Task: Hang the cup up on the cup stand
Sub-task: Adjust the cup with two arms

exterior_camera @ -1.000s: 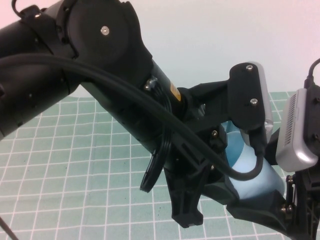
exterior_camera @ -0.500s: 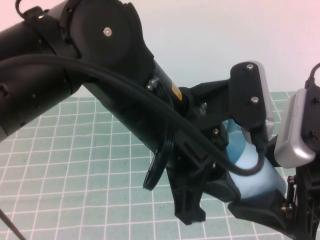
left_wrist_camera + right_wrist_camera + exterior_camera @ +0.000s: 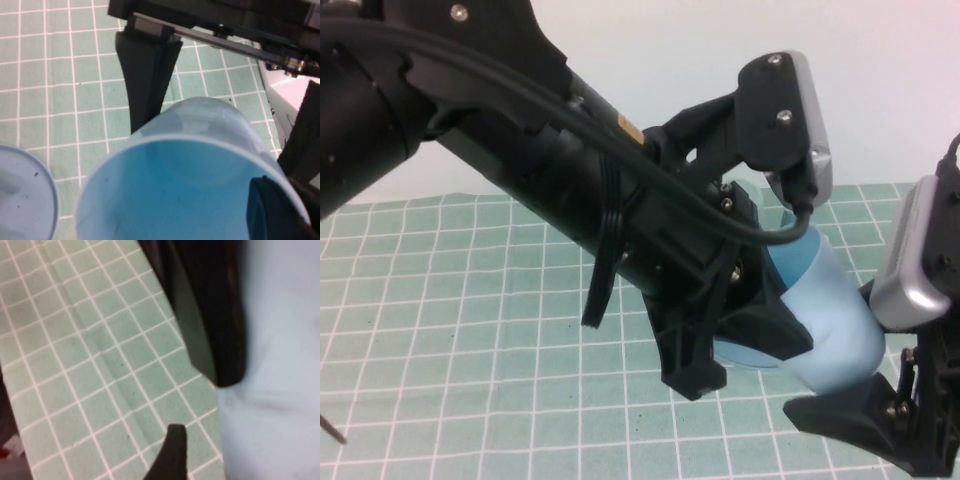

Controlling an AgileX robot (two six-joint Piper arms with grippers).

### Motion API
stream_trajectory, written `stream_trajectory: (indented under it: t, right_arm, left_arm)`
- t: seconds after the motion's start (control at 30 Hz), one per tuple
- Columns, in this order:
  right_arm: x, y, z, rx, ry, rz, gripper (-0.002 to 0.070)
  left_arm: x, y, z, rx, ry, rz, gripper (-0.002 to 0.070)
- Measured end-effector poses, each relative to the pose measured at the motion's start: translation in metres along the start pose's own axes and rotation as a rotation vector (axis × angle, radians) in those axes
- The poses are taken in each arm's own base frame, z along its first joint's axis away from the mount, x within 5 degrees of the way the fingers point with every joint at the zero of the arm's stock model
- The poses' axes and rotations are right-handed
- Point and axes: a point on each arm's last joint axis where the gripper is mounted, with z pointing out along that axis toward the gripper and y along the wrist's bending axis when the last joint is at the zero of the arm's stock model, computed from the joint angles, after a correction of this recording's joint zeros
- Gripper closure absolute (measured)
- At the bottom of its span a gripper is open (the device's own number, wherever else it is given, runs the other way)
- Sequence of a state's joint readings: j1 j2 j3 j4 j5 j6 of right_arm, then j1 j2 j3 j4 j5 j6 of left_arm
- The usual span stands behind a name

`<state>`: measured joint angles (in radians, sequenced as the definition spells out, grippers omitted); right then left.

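The light blue cup (image 3: 830,320) is held above the green grid mat, tilted. My left gripper (image 3: 745,360) is shut on its wall. In the left wrist view the cup's open mouth (image 3: 190,185) faces the camera, with one of the left gripper's fingers (image 3: 275,210) inside the rim. My right gripper (image 3: 865,410) is open at the lower right, with the cup between its fingers. Its fingertip (image 3: 172,452) shows beside the cup (image 3: 270,370). A pale blue round rim (image 3: 22,195) may be the cup stand's base. The pegs and white knobs are out of view.
The green grid mat (image 3: 470,300) covers the table, with a pale wall behind it. The left arm and its cable (image 3: 520,130) fill the upper left of the high view. The right wrist camera housing (image 3: 920,260) sits close to the cup.
My left arm has swung upward in the view with the cup. More of the cup now shows, above the right gripper's finger. The right gripper has hardly moved.
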<state>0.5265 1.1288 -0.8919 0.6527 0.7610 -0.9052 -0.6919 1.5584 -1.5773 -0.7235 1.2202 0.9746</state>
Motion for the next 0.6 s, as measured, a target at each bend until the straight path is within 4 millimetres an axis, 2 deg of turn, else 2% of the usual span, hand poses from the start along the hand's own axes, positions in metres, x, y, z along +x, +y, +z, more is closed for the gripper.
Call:
stream_trajectory:
  t: [0.37, 0.5, 0.6]
  right_arm:
    - [-0.006, -0.004, 0.0, 0.045, -0.066, 0.065, -0.002]
    - [-0.003, 0.002, 0.001, -0.005, -0.029, 0.06, -0.002]
    - [-0.004, 0.001, 0.001, 0.004, -0.037, 0.082, -0.002]
  left_arm:
    - [0.01, 0.015, -0.016, -0.038, -0.022, -0.063, 0.0648]
    - [0.022, 0.033, -0.029, -0.131, -0.004, -0.096, 0.0663]
    - [0.027, 0.038, -0.033, -0.143, -0.001, -0.124, 0.0664]
